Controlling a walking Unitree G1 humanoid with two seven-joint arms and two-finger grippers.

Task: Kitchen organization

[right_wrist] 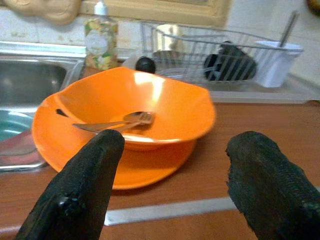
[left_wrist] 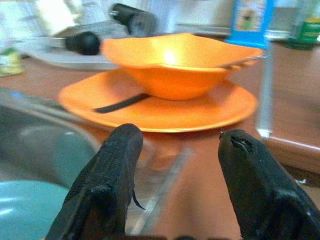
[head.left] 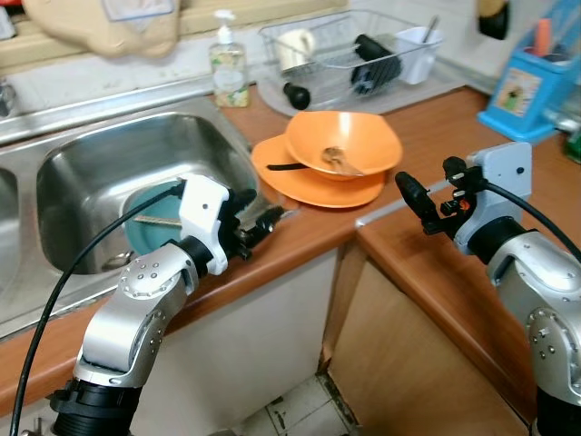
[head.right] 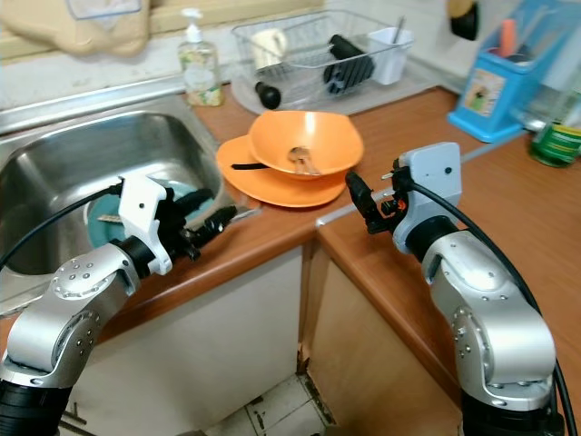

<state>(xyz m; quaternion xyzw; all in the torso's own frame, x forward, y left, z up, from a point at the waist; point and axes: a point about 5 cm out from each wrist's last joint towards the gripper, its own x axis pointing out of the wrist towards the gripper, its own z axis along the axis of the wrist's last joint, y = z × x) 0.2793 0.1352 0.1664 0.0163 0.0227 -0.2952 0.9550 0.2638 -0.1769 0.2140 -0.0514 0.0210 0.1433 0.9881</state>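
An orange bowl (head.left: 343,143) with a metal spoon (head.left: 338,160) in it sits on an orange plate (head.left: 290,186) on the wooden counter, right of the sink. A black-handled utensil (head.left: 286,167) lies on the plate under the bowl. A teal dish (head.left: 150,222) lies in the steel sink (head.left: 91,163). My left gripper (head.left: 261,211) is open over the sink's right rim, just short of the plate, pointing at it (left_wrist: 150,110). My right gripper (head.left: 419,195) is open above the counter to the right of the bowl (right_wrist: 150,107), holding nothing.
A wire dish rack (head.left: 349,54) with a white cup (head.left: 418,50) and dark items stands behind the bowl. A soap bottle (head.left: 229,64) stands by the sink. A blue holder (head.left: 526,91) and a green can (head.right: 556,143) are at the far right.
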